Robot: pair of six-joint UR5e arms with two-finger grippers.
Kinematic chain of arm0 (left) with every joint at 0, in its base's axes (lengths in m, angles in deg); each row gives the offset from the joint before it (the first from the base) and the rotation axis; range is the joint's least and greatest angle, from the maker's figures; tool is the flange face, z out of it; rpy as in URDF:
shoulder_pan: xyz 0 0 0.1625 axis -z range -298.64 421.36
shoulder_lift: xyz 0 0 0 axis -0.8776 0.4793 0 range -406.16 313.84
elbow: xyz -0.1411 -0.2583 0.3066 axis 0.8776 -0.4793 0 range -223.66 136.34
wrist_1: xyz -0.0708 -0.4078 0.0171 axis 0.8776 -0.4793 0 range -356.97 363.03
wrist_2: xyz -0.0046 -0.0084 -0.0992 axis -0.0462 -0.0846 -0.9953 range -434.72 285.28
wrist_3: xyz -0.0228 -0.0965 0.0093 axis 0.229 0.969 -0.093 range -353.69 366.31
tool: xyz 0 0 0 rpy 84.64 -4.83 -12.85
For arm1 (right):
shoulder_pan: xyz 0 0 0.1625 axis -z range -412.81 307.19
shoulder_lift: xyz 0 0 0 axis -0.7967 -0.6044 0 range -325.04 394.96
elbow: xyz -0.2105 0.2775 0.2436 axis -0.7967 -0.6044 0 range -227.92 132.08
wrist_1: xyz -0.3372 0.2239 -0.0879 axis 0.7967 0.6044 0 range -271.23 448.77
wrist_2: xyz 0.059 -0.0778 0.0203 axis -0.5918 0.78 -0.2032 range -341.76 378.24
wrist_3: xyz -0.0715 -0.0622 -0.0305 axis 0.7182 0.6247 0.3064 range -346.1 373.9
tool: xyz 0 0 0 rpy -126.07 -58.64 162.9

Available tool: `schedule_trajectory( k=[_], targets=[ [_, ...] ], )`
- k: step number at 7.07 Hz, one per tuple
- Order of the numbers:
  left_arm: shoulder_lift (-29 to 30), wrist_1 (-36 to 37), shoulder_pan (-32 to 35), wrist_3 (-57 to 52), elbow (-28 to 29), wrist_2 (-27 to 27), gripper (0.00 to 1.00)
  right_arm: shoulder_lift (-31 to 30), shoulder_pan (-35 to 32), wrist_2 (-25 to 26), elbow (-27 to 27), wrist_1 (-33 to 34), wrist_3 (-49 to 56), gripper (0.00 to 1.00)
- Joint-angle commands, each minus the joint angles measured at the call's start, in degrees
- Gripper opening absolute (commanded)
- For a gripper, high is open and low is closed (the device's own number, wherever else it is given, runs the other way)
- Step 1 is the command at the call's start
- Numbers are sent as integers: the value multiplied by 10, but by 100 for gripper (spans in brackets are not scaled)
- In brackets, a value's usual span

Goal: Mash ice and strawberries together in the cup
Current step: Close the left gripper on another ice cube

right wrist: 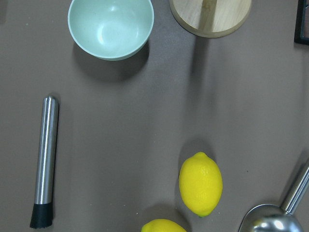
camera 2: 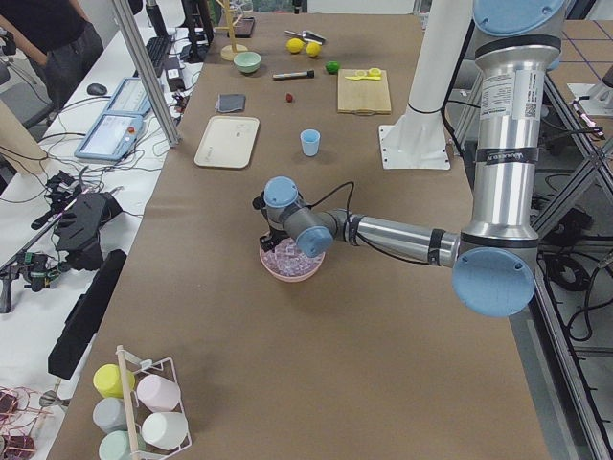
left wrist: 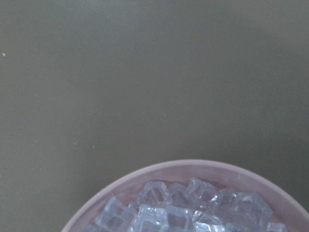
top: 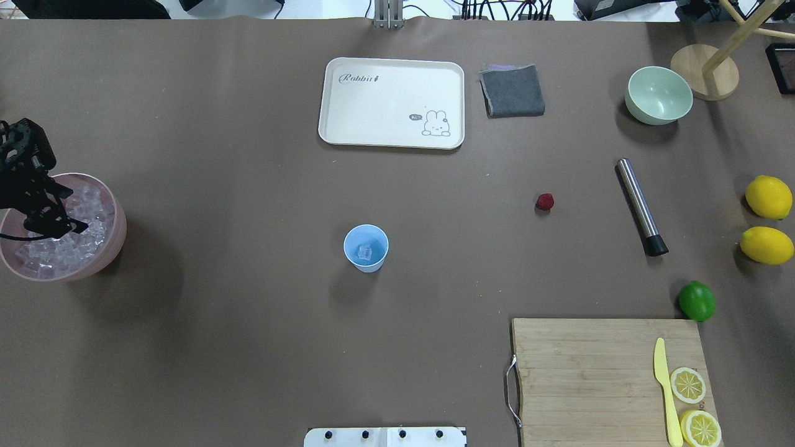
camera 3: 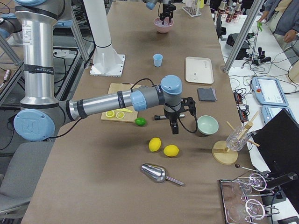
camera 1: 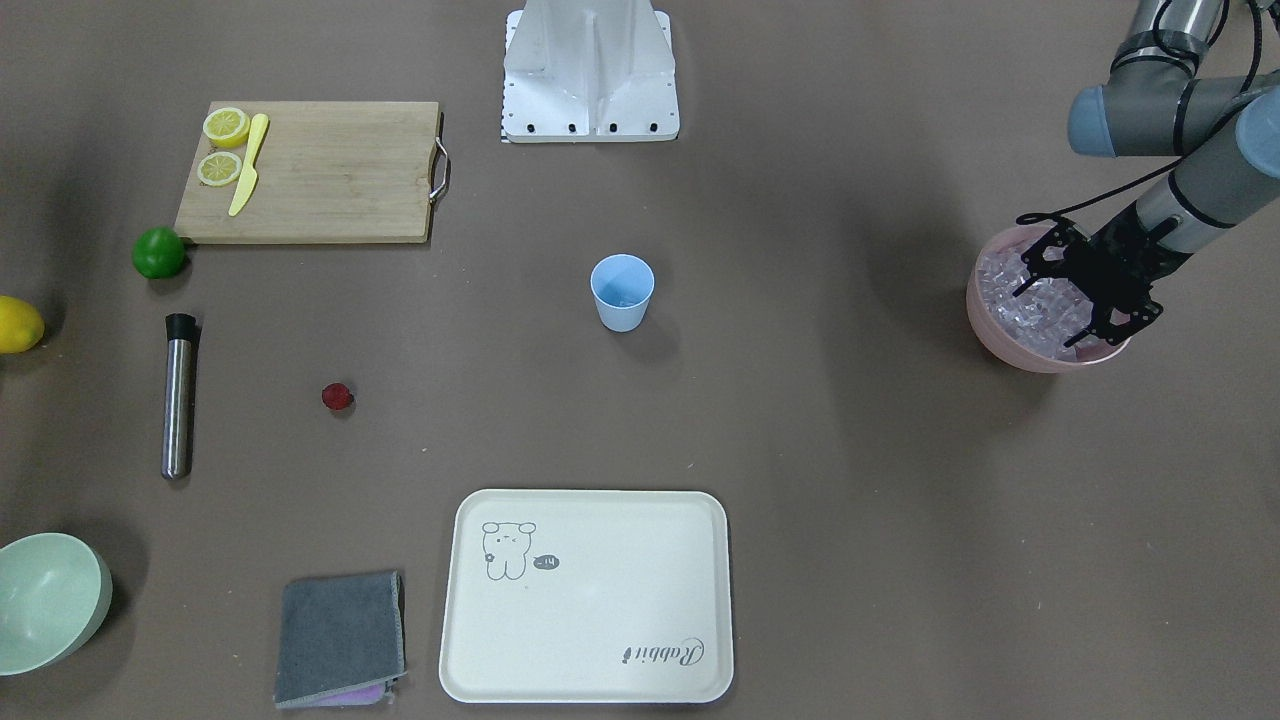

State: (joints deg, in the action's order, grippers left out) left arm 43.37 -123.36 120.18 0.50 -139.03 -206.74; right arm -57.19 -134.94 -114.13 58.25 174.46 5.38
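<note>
Steel muddler point(top: 641, 207) lies near strawberry point(top: 545, 201).

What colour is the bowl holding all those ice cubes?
The bowl is pale pink, clearest in the exterior front-facing view.

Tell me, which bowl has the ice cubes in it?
The pink bowl, under the left gripper, is full of ice. The pale green bowl on the other side holds nothing.
</note>
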Motion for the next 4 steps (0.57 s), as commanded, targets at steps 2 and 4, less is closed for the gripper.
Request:
schedule_trajectory(
  k=[2,4],
  targets=[
    [-3,-5,-16,6,-2,0,88,0,0,0,1,0,-1,100],
    [-5,-9,-17,5,-2,1,88,0,0,0,1,0,0,100]
  ],
)
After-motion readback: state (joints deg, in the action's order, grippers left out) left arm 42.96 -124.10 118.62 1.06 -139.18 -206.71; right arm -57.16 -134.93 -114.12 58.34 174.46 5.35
